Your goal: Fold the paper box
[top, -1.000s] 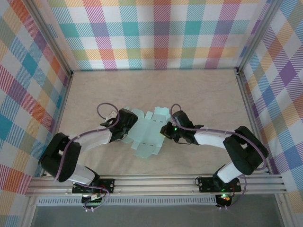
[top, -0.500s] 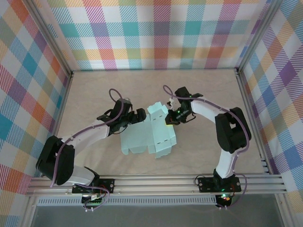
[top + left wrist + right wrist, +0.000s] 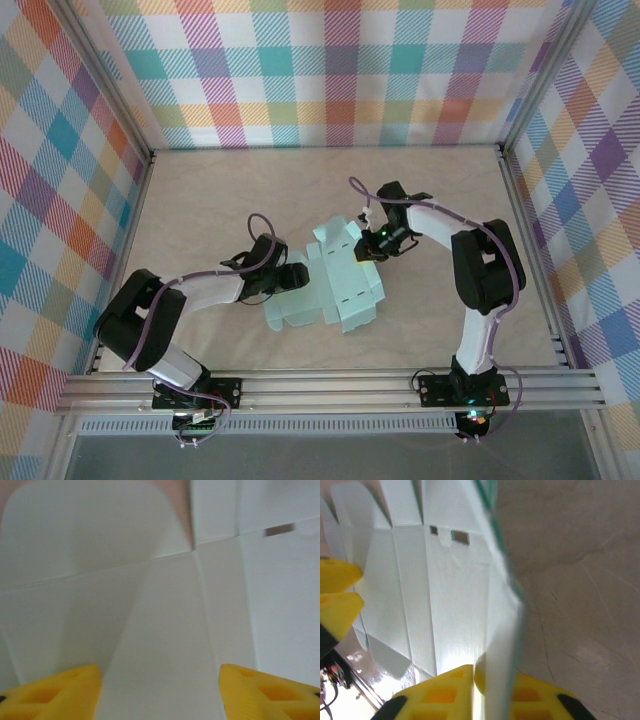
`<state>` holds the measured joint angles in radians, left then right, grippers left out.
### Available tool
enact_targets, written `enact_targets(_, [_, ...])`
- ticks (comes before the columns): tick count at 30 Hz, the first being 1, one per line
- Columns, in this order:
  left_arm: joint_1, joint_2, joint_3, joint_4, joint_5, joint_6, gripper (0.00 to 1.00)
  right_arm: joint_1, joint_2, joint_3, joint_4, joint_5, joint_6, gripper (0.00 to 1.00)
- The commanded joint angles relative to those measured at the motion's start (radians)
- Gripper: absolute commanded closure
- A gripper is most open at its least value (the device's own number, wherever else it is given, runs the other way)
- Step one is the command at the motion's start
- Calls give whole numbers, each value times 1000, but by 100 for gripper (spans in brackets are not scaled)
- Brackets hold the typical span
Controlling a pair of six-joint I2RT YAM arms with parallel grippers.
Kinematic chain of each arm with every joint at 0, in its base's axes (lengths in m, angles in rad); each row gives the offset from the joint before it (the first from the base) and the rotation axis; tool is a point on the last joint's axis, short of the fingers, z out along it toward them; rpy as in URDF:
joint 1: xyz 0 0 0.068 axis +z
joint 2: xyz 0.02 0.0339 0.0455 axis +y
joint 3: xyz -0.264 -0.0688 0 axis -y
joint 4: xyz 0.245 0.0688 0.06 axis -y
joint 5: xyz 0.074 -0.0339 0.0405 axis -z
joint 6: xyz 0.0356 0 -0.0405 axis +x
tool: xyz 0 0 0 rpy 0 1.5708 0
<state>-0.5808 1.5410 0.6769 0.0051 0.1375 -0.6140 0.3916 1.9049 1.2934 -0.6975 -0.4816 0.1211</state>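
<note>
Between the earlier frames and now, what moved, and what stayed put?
The right gripper stayed at the right side of the paper box, card between its fingers, while the blank turned. The left gripper slid rightward over the left panel, fingers apart. The blank stays unassembled on the table.

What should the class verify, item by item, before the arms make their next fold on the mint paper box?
1. Right claw pinching a panel edge of the paper box: ok.
2. Left claw open, with the box ahead of it: ok.
3. Left claw touching the box: cannot tell.
4. Box folded shut: not ok, flaps lie spread.
5. Box resting on the table: ok.
</note>
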Motion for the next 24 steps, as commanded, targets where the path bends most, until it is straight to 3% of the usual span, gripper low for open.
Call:
enact_targets(1, [-13,38,-21,54,-1,-45,44,-6,-63,-56,108,-26,45,79])
enact_targets(7, [-14,30,-60,45,-120,-108,45,-31,-228,-244,300,67,164,71])
enact_targets(13, [-14,29,-80,42,-146,-133,44,-40,-346,-390,423,68,222,70])
enact_targets(16, [-14,33,-84,50,-149,-142,44,-41,-355,-420,450,39,235,73])
enact_targets(24, [-14,54,-77,53,-150,-142,43,-42,-388,-446,465,104,258,89])
